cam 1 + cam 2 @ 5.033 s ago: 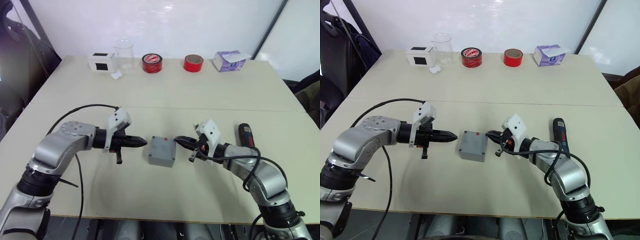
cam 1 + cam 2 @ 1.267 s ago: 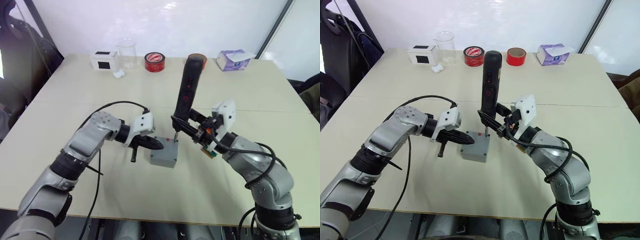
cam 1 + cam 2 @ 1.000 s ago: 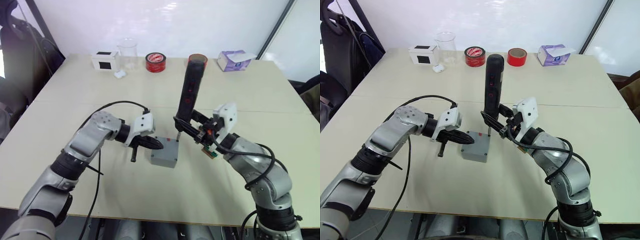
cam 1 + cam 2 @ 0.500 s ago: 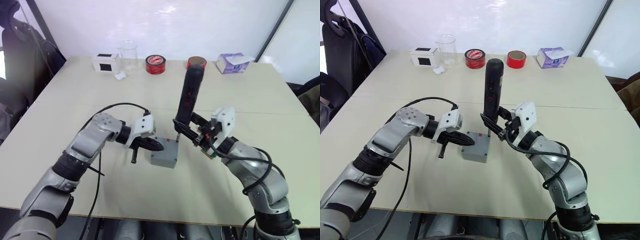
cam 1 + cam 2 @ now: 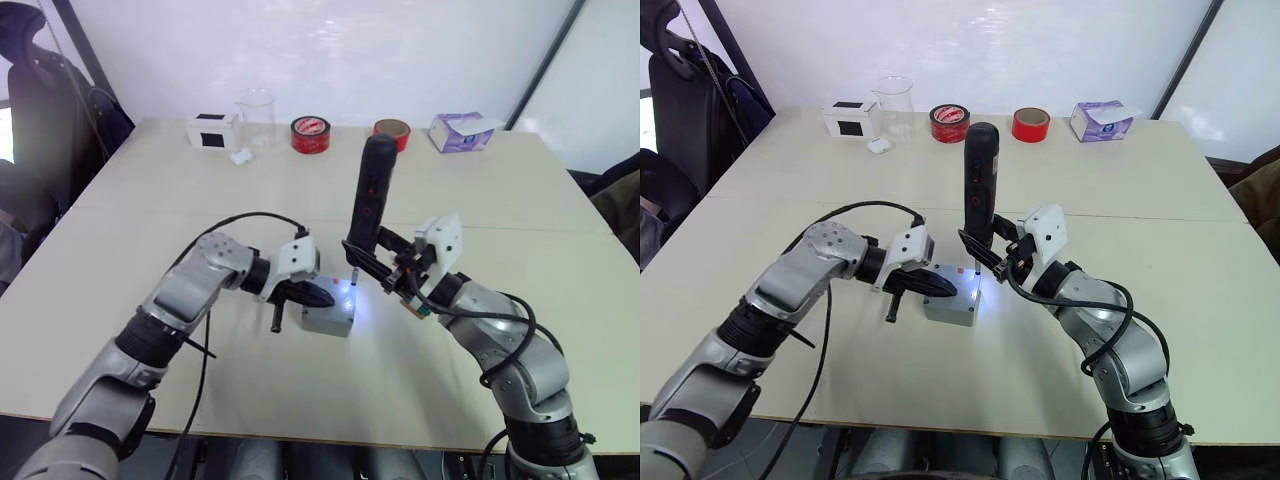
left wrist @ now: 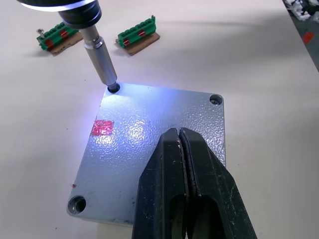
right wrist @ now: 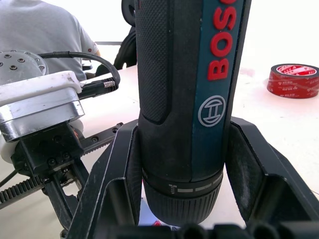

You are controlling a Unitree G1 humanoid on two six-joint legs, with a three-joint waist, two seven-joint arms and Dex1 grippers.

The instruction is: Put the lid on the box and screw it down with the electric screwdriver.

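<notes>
Gripping the electric screwdriver [image 5: 370,196] upright, the right gripper [image 5: 368,262] is planting its bit in a corner hole of the lid [image 6: 159,149], tip light glowing on the grey metal. The lid's sitting on the box [image 5: 952,297], mid-table [image 5: 300,400]. The left gripper [image 6: 183,164], fingers pinched together on nothing, is pressing down on the lid's opposite edge.

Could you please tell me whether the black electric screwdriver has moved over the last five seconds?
Yes. The black electric screwdriver left the beige table; the right tool holds it upright, bit at the grey metal lid's corner hole.
</notes>
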